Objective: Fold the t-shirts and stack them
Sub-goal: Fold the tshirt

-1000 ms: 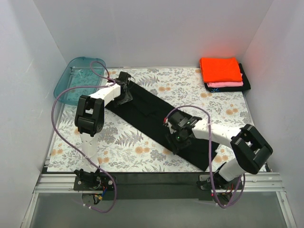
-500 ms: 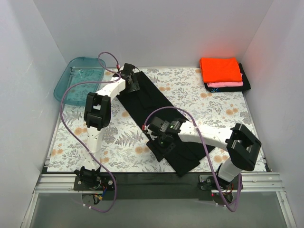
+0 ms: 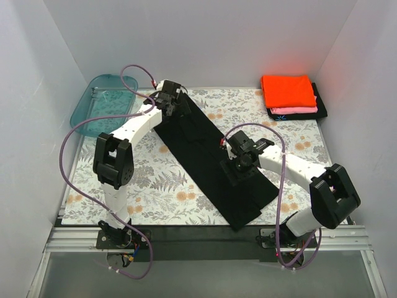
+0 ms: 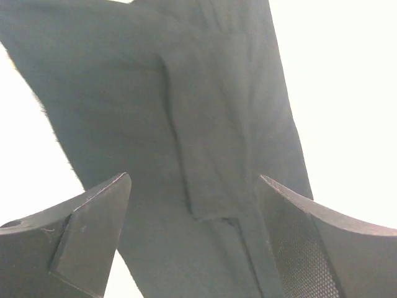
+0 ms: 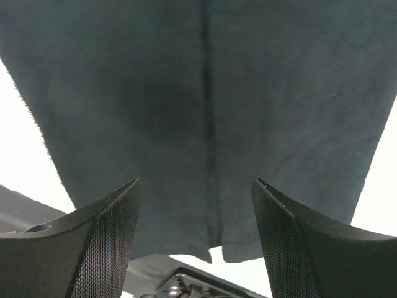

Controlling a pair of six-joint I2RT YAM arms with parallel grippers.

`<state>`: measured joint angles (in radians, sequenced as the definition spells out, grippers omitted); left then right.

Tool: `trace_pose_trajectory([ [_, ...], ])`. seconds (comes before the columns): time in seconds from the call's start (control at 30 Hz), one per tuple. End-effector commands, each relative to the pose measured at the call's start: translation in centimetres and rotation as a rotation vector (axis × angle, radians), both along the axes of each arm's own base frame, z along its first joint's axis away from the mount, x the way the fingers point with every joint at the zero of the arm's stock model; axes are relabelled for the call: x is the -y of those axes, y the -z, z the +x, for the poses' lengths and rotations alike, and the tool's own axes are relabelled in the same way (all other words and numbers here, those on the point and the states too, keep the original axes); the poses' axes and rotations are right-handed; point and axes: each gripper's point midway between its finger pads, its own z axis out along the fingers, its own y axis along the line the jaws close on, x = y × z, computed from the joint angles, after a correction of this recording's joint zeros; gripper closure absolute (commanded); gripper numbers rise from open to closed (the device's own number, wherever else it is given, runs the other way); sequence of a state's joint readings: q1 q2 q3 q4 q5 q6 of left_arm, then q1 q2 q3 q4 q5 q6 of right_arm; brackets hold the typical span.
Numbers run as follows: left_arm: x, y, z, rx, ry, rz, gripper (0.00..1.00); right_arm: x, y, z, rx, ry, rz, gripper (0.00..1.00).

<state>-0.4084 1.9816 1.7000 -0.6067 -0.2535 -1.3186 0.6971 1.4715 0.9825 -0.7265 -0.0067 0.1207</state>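
Note:
The large plain black t-shirt (image 3: 205,161) lies flat as a long folded strip, running diagonally from the back left to the front right of the table. My left gripper (image 3: 175,107) is open over its far end; the left wrist view shows bare cloth (image 4: 205,124) between the spread jaws (image 4: 193,180). My right gripper (image 3: 240,169) is open over the strip's near half; the cloth's hem (image 5: 205,93) shows between its jaws (image 5: 196,182). The orange shirt (image 3: 287,91) tops a folded stack over the pink one (image 3: 298,110) and the black one with a blue mark (image 3: 282,115).
A teal see-through tub (image 3: 102,105) stands at the back left corner. A floral cloth (image 3: 155,186) covers the table. White walls close in the left, back and right sides. The arm bases and a black rail (image 3: 198,234) run along the near edge.
The black strip has swung to a steeper diagonal, its near end shifted left. My left gripper moved toward the back. My right gripper went left, then back right and farther from the near edge.

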Motion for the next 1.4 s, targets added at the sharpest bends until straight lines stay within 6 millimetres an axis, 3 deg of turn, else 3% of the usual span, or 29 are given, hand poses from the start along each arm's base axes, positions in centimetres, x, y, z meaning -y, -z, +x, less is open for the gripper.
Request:
trace_pose_trajectory([
  [0.0, 1.7, 3.3, -1.4, -0.084, 0.006, -0.025, 0.19, 0.1, 0.7, 1.2, 0.018, -0.029, 0.019, 0.23],
  [0.23, 3.9, 7.1, -0.3, -0.132, 0.018, -0.016, 0.28, 0.7, 3.7, 0.3, -0.052, -0.003, 0.0, 0.24],
  [0.47, 3.4, 11.9, 0.3, -0.186, 0.043, 0.077, 0.3, 1.4, 5.5, -1.9, -0.137, 0.009, -0.013, 0.25],
  [0.57, 3.2, 13.9, 0.1, -0.219, 0.072, 0.113, 0.3, 0.4, 5.5, -3.8, -0.189, -0.008, 0.018, 0.27],
  [0.77, 3.4, 16.5, 1.2, -0.243, 0.132, 0.167, 0.3, -5.3, 4.8, -8.2, -0.276, -0.152, 0.075, 0.27],
  [0.83, 3.8, 15.8, 2.8, -0.207, 0.156, 0.182, 0.3, -7.4, 4.6, -8.4, -0.269, -0.171, 0.077, 0.27],
  [0.87, 3.9, 16.5, 3.2, -0.209, 0.166, 0.198, 0.3, -8.0, 4.6, -8.2, -0.261, -0.18, 0.072, 0.27],
  [0.93, 4.3, 15.4, 4.9, -0.167, 0.18, 0.207, 0.29, -8.3, 5.5, -7.4, -0.244, -0.165, 0.03, 0.27],
  [0.97, 4.3, 16.2, 5.1, -0.172, 0.184, 0.213, 0.29, -8.9, 5.2, -6.6, -0.223, -0.162, 0.033, 0.27],
  [1.17, 4.2, 15.5, 7.8, -0.108, 0.165, 0.182, 0.29, -9.2, 6.7, -5.6, -0.226, -0.152, -0.027, 0.26],
  [1.3, 3.9, 14.5, 8.4, -0.091, 0.139, 0.142, 0.26, -9.6, 5.8, -5.7, -0.229, -0.155, 0.006, 0.26],
  [1.37, 4.3, 12.5, 8.6, -0.057, 0.142, 0.113, 0.23, -10.1, 4.0, -5.5, -0.201, -0.152, 0.05, 0.25],
])
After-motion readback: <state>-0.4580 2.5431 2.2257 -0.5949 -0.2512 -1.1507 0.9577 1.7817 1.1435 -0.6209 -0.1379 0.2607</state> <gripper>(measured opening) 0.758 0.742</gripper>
